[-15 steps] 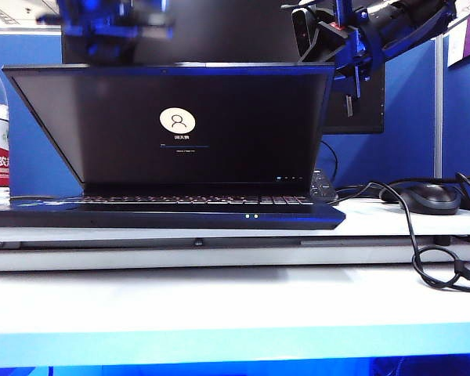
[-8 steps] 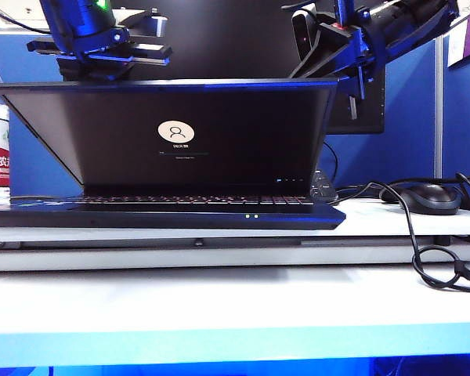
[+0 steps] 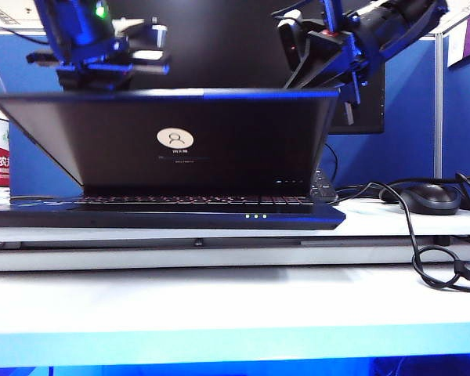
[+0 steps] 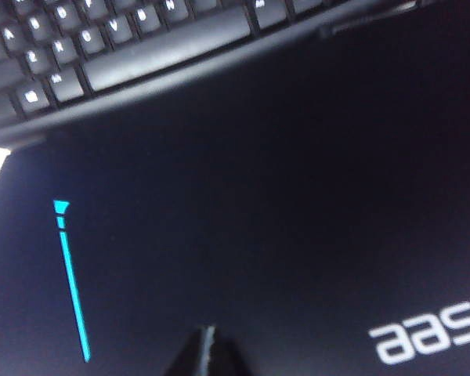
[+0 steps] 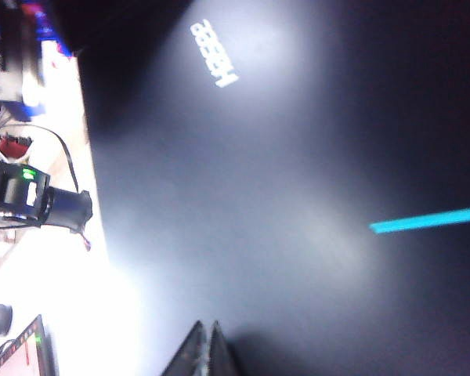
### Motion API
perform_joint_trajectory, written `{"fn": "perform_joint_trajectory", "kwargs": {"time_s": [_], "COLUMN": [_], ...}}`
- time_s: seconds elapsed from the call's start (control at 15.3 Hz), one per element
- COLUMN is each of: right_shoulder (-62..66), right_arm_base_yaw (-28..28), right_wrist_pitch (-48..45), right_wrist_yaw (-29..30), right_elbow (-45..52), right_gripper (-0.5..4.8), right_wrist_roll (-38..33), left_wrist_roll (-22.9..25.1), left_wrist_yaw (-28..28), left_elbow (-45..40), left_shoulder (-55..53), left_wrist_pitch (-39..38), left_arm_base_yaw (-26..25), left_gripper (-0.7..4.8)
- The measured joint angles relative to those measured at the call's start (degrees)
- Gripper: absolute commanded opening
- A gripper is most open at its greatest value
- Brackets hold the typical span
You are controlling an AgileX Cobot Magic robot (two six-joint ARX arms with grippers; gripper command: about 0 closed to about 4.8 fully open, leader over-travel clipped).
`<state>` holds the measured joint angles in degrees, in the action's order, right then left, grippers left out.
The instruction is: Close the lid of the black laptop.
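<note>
Lid (image 3: 180,141), the thin black screen panel of the wide black laptop (image 3: 164,213), has tipped further forward than it stood half a second ago: its top edge sits lower in the exterior view and the lit login screen looks squashed, though a clear wedge above the keys remains open. The laptop itself rests mid-table, its front LEDs glowing at about 6 o'clock of the screen. The left gripper (image 4: 207,352) rides on the lid's plain black back near 11 o'clock of the panel, fingertips pinched together with nothing between them, close to a turquoise stripe (image 4: 72,286). The right gripper (image 5: 210,345) presses likewise near 1 o'clock, its fingers closed and empty. I judge the closing roughly halfway; both arms must follow the panel down evenly so neither tip slips off.
</note>
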<state>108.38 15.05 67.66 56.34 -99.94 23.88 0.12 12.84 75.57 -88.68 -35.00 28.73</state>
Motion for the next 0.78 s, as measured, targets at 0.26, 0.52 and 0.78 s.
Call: {"fn": "perform_joint_trajectory", "kwargs": {"time_s": [0.26, 0.52, 0.78], "right_shoulder": [0.0, 0.0, 0.0], "right_arm_base_yaw": [1.0, 1.4, 2.8], "right_wrist_pitch": [0.9, 0.7, -2.3], "right_wrist_yaw": [-5.1, -6.1, -6.2], "right_elbow": [0.3, 5.4, 10.1], "right_gripper": [-0.02, -0.02, -0.02], "right_wrist_roll": [0.0, 0.0, 0.0], "left_wrist_roll": [-1.0, -1.8, -1.9], "left_wrist_yaw": [-0.5, -1.4, -1.8], "left_elbow": [-4.8, -9.4, -10.3], "left_shoulder": [0.0, -0.1, 0.0], "left_wrist_pitch": [0.6, 3.0, 4.4], "left_arm_base_yaw": [0.0, 0.0, 0.0], "left_gripper": [-0.05, -0.05, -0.05]}}
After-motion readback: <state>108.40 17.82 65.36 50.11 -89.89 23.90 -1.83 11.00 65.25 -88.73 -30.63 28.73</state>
